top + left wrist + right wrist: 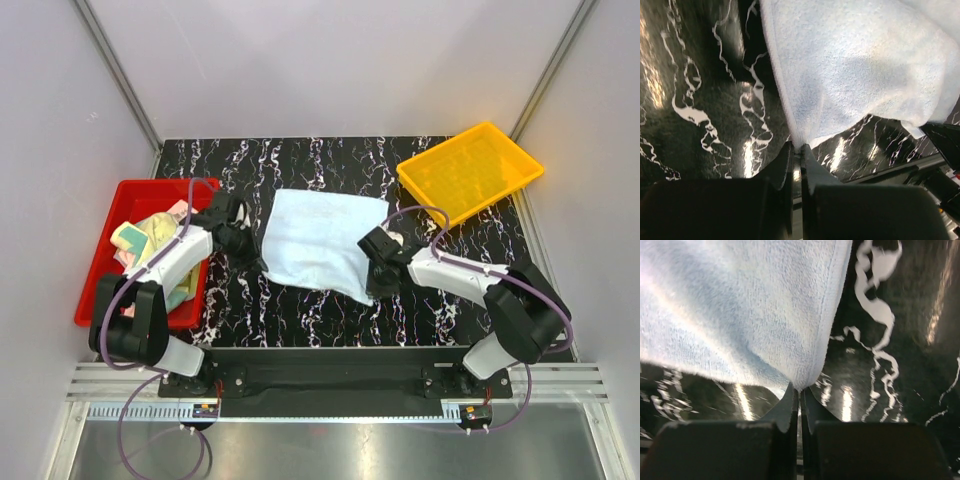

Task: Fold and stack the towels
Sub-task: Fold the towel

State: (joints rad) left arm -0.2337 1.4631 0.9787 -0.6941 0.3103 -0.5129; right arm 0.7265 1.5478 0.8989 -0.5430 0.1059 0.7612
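Observation:
A light blue towel [320, 240] lies spread on the black marbled table [300, 160], its near edge lifted. My left gripper [262, 262] is shut on the towel's near left corner [799, 142]. My right gripper [366, 290] is shut on its near right corner [801, 385]. The cloth [860, 65] hangs up and away from the left fingertips. In the right wrist view the towel [740, 310] fans out above the pinched jaws. More towels [150, 238] in pale yellow-green, peach-pink and grey-green lie crumpled in the red tray [122, 195] at the left.
A yellow tray [470, 170] sits at the far right corner of the table. The red tray stands beside the left arm. Grey walls enclose the table on three sides. The arms' base rail [330, 375] runs along the near edge.

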